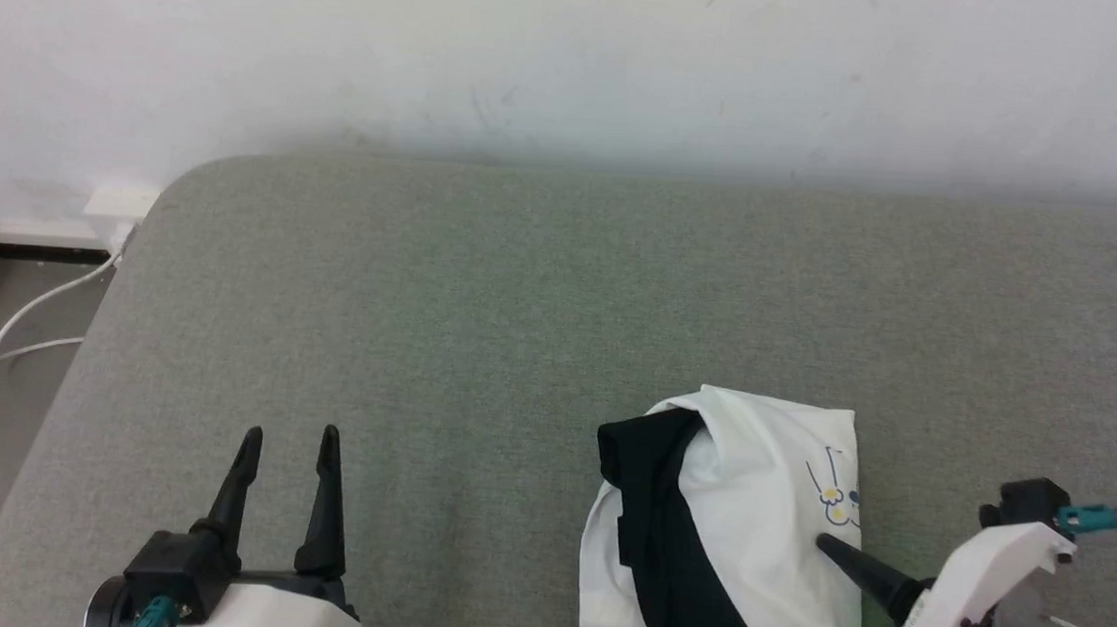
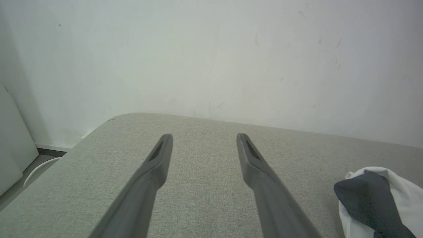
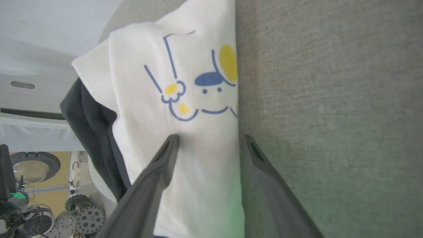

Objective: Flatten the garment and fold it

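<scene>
The garment (image 1: 757,511) lies bunched at the near edge of the grey padded surface (image 1: 484,301), toward that surface's right side, with its lower part running off the bottom of the head view. It is thin and soft. The white body is heaped in rounded folds, and a black sleeve (image 1: 654,506) is tucked across it on the side nearer the surface's middle. A small blue and yellow print (image 3: 195,86) sits by its straight outer edge.

My right gripper (image 3: 210,140) is spread wide at that edge, gripping nothing. One finger rests over the white cloth and the other over the bare surface beside it. I judge this stance lets me pinch the hem and draw the heap open.

My left gripper (image 1: 291,434) is parted too and empty. It hangs over the surface's near left part, well apart from the cloth, and I think it is waiting for a corner to take. The surface's coarse weave should grip the light fabric a little as it spreads.
</scene>
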Motion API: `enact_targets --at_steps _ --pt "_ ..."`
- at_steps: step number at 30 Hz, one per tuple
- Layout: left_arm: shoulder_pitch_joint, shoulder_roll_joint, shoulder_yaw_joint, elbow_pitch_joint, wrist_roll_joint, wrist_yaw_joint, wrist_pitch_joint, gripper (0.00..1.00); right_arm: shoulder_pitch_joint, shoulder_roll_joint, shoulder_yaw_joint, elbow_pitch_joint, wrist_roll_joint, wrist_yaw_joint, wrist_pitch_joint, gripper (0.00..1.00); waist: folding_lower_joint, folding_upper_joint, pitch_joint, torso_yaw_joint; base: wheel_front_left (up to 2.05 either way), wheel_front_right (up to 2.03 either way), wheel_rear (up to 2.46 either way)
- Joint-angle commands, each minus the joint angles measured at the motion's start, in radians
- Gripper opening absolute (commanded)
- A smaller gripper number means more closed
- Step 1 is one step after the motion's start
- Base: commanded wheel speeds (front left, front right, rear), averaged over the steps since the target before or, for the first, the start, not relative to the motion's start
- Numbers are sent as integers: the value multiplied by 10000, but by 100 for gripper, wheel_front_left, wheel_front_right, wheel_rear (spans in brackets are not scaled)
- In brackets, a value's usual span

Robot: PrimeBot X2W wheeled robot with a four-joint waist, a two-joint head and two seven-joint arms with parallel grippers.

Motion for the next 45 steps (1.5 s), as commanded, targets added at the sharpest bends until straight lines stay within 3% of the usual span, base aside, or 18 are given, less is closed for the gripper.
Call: enact_targets --at_steps 1,5,6,7,8,9,16,25,33,39,45 --pt "-188 -23 -38 -15 42 -25 -47 100 -188 52 59 156 103 -7 51 100 0 0 70 87 0 0 0" --pt "-241 -36 -130 17 21 -24 -47 100 -507 177 293 1064 350 -7 434 100 0 0 122 234 0 0 0" --pt "-249 -39 -148 31 18 -22 -47 100 -556 209 364 1285 415 -7 589 85 0 0 119 266 0 0 0" --pt "-252 -41 -168 50 19 -23 -47 100 -598 226 443 1429 461 -7 677 31 0 0 102 302 0 0 0" --pt "-250 -43 -180 62 19 -21 -47 100 -640 237 516 1511 515 -7 710 11 0 0 93 324 0 0 0" --pt "-243 -45 -183 70 19 -15 -47 100 -675 245 577 1548 580 -7 699 0 0 0 82 333 0 0 0" --pt "-92 -51 -100 57 50 29 -47 100 -965 -493 1635 776 -166 -7 -317 0 0 0 -101 20 0 0 0" --pt "-52 -57 -51 -121 33 66 -47 100 -1446 -1946 2679 320 -3041 -7 -1101 0 0 0 97 -1264 0 0 0" --pt "-786 -56 -246 -329 78 -77 -47 100 -2365 -2992 2384 1232 -3608 -7 -964 0 0 0 1493 -2602 0 0 0" --pt "-1608 66 -389 -276 232 -288 -47 100 -3256 -3377 2095 2150 -4002 -7 -1115 0 0 0 2512 -2975 0 0 0" --pt "-2289 163 -473 -263 353 -430 -47 100 -4238 -3826 1429 3181 -4597 -7 -2028 0 0 0 3286 -3071 0 0 0"
